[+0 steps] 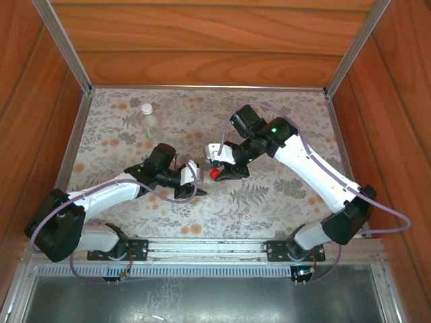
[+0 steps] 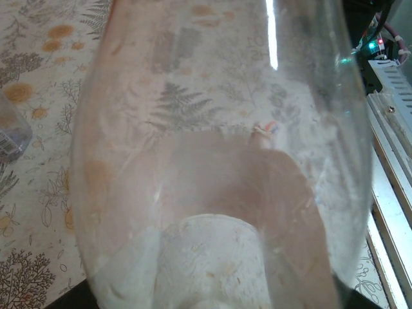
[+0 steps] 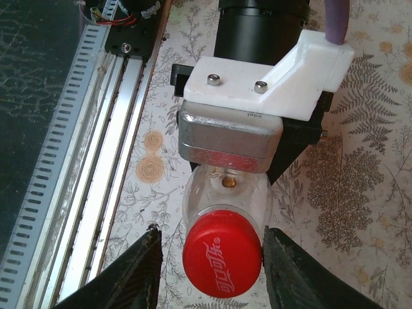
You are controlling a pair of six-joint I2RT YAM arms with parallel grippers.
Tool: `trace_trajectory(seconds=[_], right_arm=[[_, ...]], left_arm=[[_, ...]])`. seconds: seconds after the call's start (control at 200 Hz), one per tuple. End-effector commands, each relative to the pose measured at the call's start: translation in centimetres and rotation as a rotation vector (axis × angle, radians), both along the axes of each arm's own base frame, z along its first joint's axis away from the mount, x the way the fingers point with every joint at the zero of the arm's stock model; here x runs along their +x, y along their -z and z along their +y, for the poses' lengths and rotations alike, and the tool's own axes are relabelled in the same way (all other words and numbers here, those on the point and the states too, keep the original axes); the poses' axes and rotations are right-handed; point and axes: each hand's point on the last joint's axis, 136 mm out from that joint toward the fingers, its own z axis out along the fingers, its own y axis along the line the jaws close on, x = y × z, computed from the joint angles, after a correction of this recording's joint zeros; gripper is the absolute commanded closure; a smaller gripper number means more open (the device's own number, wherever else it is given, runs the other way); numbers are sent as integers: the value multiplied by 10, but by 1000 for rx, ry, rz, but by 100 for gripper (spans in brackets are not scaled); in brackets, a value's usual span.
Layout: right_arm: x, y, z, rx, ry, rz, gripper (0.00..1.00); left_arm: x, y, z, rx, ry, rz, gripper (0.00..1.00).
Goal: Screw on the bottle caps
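White script logo on red cap [image 3: 222, 259] on bottle [image 3: 226, 192]; right gripper [image 3: 214, 270] astride

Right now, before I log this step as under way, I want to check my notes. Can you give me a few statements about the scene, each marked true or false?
1. The red cap sits at the mouth of the clear bottle that the left gripper holds. True.
2. The right gripper is clamped tight on that cap. False: its fingers flank the cap, with a gap showing on one side.
3. The standing bottle at the far left of the table is uncapped. False: it wears a white cap.
4. The held bottle lies roughly level, neck toward the right gripper. True.
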Motion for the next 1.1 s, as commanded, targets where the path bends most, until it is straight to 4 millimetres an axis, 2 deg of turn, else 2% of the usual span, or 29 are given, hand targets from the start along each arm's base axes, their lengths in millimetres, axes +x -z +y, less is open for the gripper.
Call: trace_trajectory(seconds=[0.0, 0.105, 0.455, 0.595, 0.775, 0.905, 1.095], right_arm=[[-5, -1, 2, -1, -50, -2, 55], [-3, -1, 3, -2, -46, -2, 60], [0, 6, 4, -21, -40, 9, 60], [0, 6, 4, -24, -37, 7, 67], [-3, 3, 2, -30, -14, 35, 80], [4, -1, 7, -11, 105, 82, 100], [38, -13, 24, 48, 518, 243, 100]], left_arm=[[-2, -14, -3, -23, 25, -33, 54], [-1, -14, -3, -22, 23, -32, 54], [-1, -15, -2, -23, 16, -29, 54], [2, -13, -2, -11, 1, -36, 54], [28, -9, 6, 55, -124, -131, 54], [52, -17, 14, 72, -257, -221, 54], [84, -36, 29, 78, -464, -362, 54]])
